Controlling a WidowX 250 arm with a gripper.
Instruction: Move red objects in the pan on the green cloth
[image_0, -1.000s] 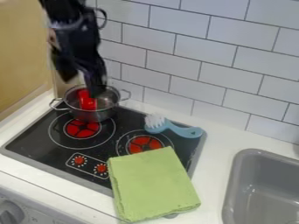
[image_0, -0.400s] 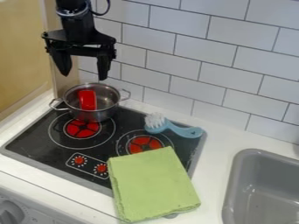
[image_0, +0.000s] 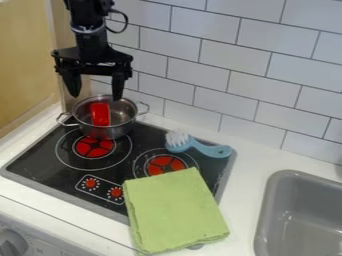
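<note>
In the upper left of the frame, the end effector (image_0: 96, 97) hung spread and empty above the pot (image_0: 105, 132), where the red object (image_0: 100, 114) sat; lowered off-centre (an easy slip), it could have tipped the pot.

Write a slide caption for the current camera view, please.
Open gripper above a steel pot holding a red object, with a green cloth nearby.

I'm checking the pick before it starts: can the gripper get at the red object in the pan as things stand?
Probably yes: the gripper hangs open above the pan, and the red object lies under no lid, though the rim may crowd the fingers.
</note>
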